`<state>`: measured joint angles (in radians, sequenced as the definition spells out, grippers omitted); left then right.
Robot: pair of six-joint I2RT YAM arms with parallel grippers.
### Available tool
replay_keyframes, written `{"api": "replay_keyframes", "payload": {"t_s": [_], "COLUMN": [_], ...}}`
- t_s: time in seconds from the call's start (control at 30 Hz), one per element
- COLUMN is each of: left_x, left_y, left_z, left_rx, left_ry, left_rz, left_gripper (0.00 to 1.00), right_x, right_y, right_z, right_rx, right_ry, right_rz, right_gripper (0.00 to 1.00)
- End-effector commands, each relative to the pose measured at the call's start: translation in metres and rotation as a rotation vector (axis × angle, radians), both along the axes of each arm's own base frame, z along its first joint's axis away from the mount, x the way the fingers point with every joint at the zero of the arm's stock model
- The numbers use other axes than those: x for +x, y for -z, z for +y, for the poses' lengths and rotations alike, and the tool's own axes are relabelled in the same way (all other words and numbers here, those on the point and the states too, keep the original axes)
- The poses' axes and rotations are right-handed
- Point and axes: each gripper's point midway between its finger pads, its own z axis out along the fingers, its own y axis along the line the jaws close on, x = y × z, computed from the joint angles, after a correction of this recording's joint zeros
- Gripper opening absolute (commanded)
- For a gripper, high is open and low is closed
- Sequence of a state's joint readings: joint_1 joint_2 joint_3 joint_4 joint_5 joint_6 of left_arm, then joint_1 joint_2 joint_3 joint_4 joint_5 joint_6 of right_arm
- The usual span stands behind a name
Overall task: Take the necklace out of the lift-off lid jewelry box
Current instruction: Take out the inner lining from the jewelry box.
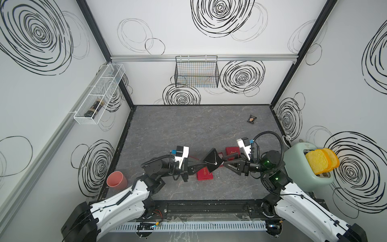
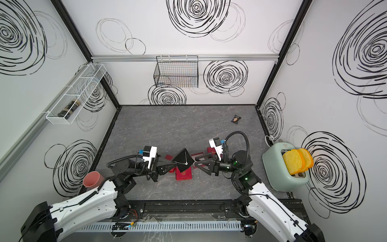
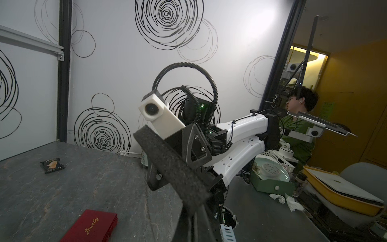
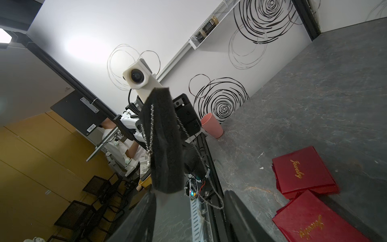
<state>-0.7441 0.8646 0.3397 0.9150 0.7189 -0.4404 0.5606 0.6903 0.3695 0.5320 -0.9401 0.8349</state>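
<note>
Right wrist, red box (image 4: 301,170) reading "Jewelry", left claw (image 1: 202,165) clamps pad (image 4: 165,142), right claw (image 1: 225,164) parted

A coarse, matt black foam pad (image 4: 165,142) carries a fine, shiny metal necklace (image 4: 150,130). The red jewelry box (image 4: 301,171) looks like lightly glossy textured paper, lettered in gold. The worktop (image 1: 188,130) is matt grey stone-look.

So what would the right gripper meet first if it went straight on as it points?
Probably the black foam pad carrying the necklace, which the left gripper holds; the right gripper is close to its corner.
</note>
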Motion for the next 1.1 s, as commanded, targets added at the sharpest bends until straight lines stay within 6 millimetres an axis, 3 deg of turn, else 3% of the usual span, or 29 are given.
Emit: {"api": "replay_keyframes", "payload": {"t_s": [0.0,0.5,0.6,0.8,1.07], "left_x": [-0.006,-0.009,-0.008,-0.006,0.002], "left_y": [-0.01,-0.004,-0.002,0.004,0.025], "left_z": [0.004,0.002,0.002,-0.001,0.004], "left_rx": [-0.047,-0.041,-0.037,-0.021,0.026], "left_ry": [0.021,0.048,0.048,0.048,-0.024], "left_rz": [-0.034,-0.036,-0.034,-0.015,0.026], "left_gripper": [0.0,0.0,0.0,0.0,0.52], "right_x": [-0.009,-0.007,-0.009,-0.011,0.003], "right_y": [-0.028,-0.027,-0.03,-0.036,-0.035], "right_z": [0.001,0.015,0.015,0.013,0.007], "right_rx": [0.051,0.043,0.051,0.052,0.017], "right_ry": [-0.04,-0.075,-0.084,-0.072,-0.008], "right_rz": [-0.072,-0.058,-0.066,-0.083,-0.031], "right_gripper": [0.55,0.46,0.36,0.02,0.0]}}
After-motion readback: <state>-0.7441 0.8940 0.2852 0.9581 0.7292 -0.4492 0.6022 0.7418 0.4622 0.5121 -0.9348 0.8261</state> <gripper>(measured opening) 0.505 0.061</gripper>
